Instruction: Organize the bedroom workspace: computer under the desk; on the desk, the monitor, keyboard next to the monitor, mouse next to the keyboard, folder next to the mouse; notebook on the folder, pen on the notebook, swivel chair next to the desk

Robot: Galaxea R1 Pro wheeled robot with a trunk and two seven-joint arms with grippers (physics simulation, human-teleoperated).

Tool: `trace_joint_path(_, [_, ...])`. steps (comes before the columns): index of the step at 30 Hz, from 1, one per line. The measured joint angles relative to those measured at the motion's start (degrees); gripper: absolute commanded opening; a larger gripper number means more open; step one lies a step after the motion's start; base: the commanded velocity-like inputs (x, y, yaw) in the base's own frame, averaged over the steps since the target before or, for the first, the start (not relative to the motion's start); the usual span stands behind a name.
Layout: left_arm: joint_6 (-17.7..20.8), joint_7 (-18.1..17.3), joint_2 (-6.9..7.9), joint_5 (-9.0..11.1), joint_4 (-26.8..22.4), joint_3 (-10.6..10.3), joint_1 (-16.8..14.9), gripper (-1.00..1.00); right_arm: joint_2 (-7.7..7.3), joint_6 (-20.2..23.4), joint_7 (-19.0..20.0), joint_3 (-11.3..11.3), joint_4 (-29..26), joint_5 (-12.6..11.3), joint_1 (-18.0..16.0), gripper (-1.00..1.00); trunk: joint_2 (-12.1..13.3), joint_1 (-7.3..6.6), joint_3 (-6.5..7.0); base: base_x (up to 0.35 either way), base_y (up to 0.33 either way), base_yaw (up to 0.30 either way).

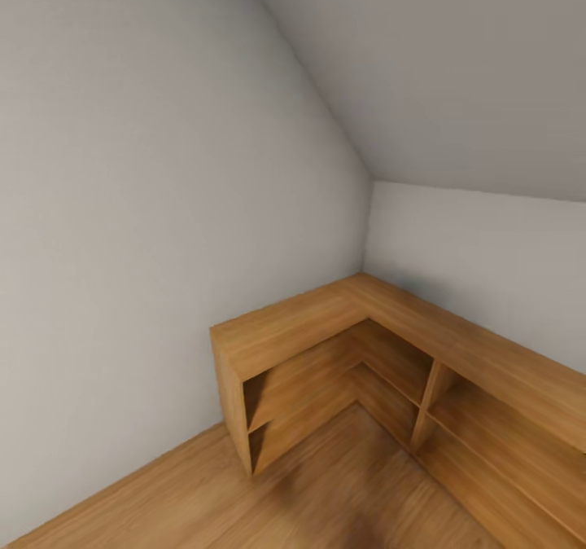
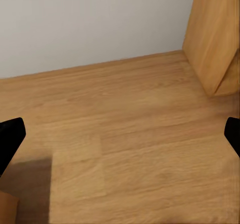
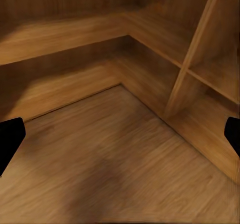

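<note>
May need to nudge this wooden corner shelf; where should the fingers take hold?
Probably its free end panel, pinched across the thin upright front edge from the open floor side. The back sits against the walls, and the top looks too broad.

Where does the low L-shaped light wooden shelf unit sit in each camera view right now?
Head view: the low L-shaped light wooden shelf unit fills the lower right, wrapped into the room corner.
Left wrist view: its end panel stands at the upper right edge.
Right wrist view: its open compartments span the top and right side.
Shared landmark: the wooden plank floor meeting the unit's base.
</note>
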Motion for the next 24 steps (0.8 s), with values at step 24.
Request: trace_joint_path(24, [0.0, 0.0, 0.01, 0.1, 0.0, 0.0, 0.0, 1.00, -0.08, 0.0, 0.1, 0.0, 0.0, 0.0, 0.0, 1.00, 0.0, 0.00, 0.66, 0.204, 0.000, -0.291])
